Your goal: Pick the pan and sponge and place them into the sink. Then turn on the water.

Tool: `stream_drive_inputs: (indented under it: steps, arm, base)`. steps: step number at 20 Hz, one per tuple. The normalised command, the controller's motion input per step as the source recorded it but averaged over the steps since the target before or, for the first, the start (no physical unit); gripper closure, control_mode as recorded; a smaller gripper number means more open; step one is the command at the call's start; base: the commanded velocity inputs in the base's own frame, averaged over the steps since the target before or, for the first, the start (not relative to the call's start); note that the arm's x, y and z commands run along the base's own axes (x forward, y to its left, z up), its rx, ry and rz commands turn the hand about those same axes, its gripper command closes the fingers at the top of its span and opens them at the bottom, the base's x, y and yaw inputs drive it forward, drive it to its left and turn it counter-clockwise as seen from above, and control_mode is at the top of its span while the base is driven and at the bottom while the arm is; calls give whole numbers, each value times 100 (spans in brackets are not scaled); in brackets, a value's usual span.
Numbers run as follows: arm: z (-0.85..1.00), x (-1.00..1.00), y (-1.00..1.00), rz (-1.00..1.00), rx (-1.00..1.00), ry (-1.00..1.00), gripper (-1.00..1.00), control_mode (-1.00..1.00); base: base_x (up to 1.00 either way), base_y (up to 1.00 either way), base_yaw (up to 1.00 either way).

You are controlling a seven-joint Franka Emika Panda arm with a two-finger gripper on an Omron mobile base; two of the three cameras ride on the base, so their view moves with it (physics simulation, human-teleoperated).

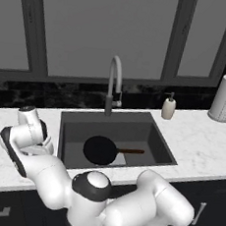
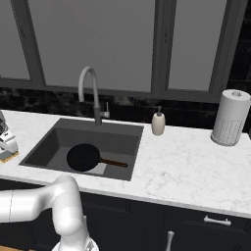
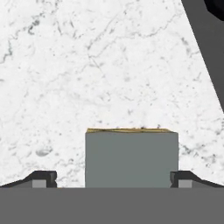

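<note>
Your round black frying pan [image 1: 100, 149] already lies in the dark grey sink basin [image 1: 147, 130]. Sponge step now: the small yellow sponge with grey-green scrub face [image 3: 131, 158] sits at 6 o'clock between your wide-apart claw [image 3: 113, 180] tips on the white marble desk [image 3: 87, 65]. Lower, then close.

Two base views sharing sink [image 1: 166, 151], close hand view
</note>
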Motion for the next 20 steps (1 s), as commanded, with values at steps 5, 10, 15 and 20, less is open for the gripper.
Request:
stream_drive_inputs:
  steps: [5, 10, 15, 20]
  arm:
    - [-33, -7, -1, 0, 0, 0, -100, -100]
    - [-27, -15, -8, 0, 0, 0, -100, -100]
    - [-30, -30, -14, 1, 0, 4, -100, -100]
    - [-38, -45, -27, 1, 0, 4, -100, -100]
  base:
    - [0, 0, 0]
    - [0, 0, 0]
    - [0, 0, 0]
    - [0, 0, 0]
